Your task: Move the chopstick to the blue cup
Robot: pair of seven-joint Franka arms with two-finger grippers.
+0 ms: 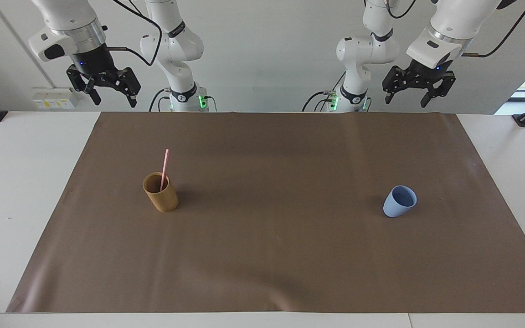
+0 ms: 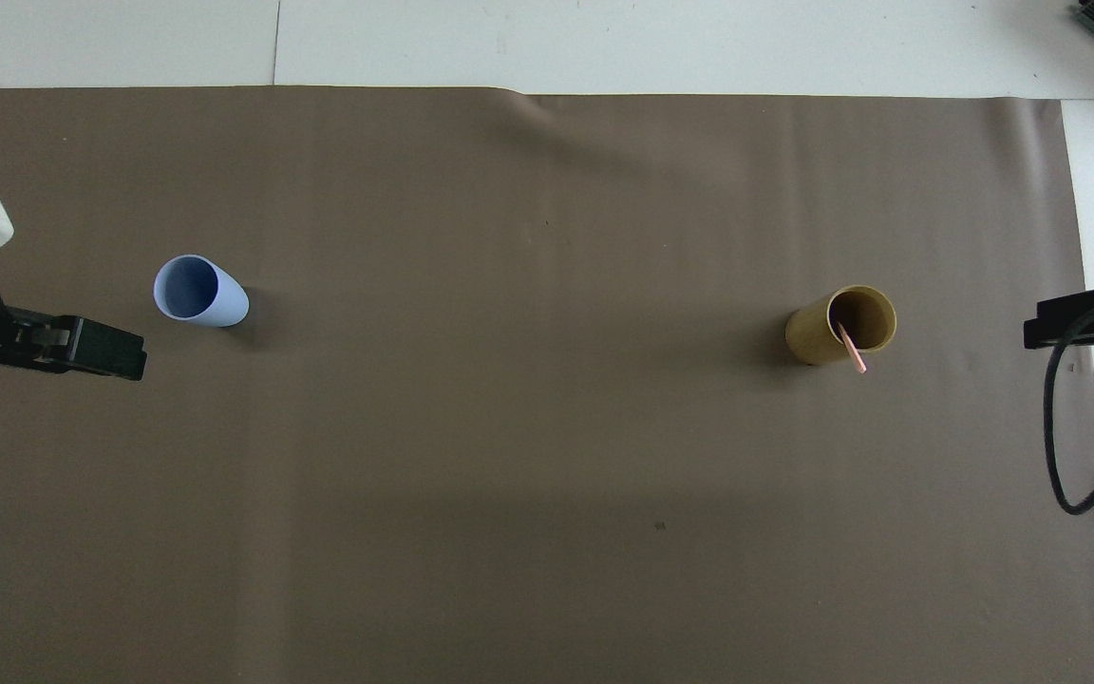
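Chopstick [image 1: 165, 167] stands in the tan cup [image 1: 161, 192] toward the right arm's end of the mat [image 1: 271, 246], leaning against the rim with its upper half sticking out toward the robots. It is a thin, straight, pink stick, about twice as tall as its cup. The blue cup [image 1: 399, 201] sits upright and empty toward the left arm's end, well apart from the tan cup and about as near to the robots.

Both grippers hang high over the two ends of the mat. The right gripper [image 1: 108, 89] has its jaws spread and holds nothing; the left gripper [image 1: 412, 90] is likewise released and empty.

Risks, as I judge them: the stick is slim and smooth, so a pinch off its axis could let it slip or swing. Pulling it out at a slant could drag on the rim and tip the tan cup. The blue cup is small, tapered and round-based, so a long stick dropped in off-centre may topple it or fall out.
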